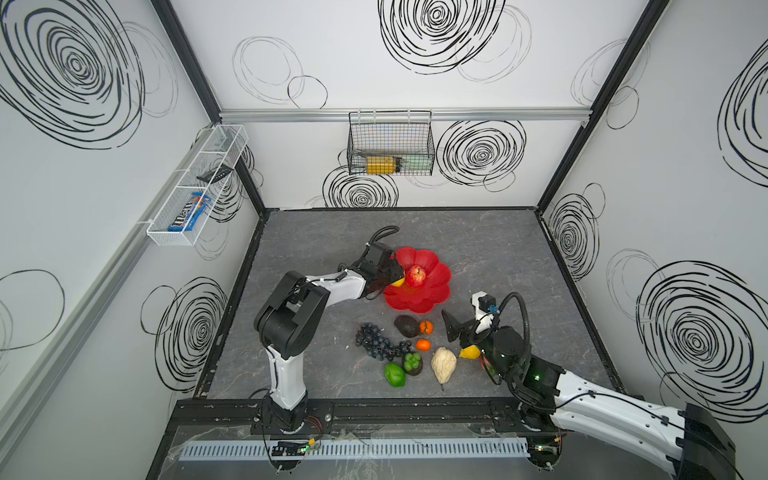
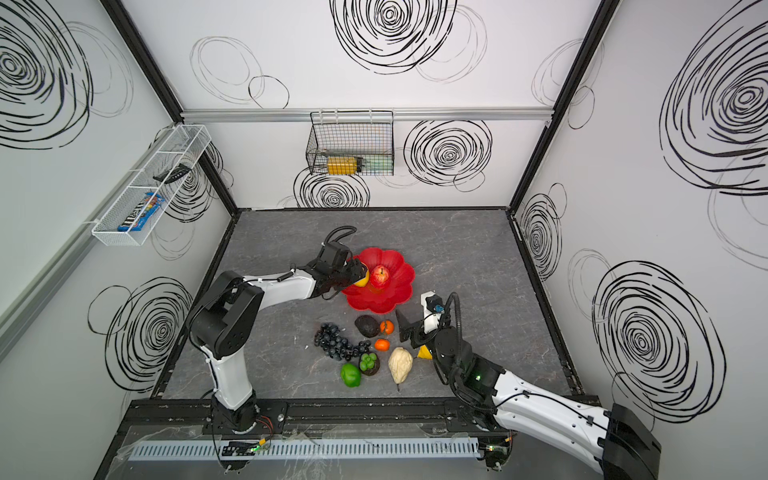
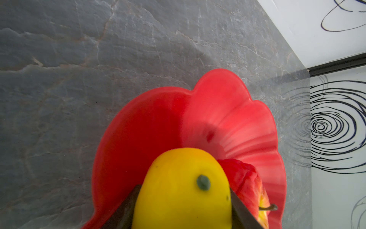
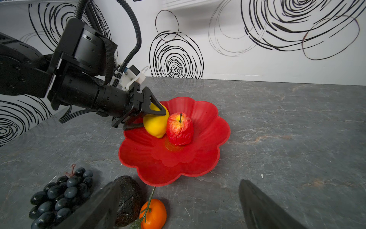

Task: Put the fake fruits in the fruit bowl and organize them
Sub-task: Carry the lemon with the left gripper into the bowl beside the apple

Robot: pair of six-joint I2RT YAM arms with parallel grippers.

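Two oranges, one apple

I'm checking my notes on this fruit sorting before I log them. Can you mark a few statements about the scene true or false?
1. The left gripper is closed on a lemon. True.
2. The grapes lie on the table. True.
3. The apple lies on the table too. False: it stands in the bowl, beside the lemon.
4. The right gripper holds a fruit. False: it is open and empty.
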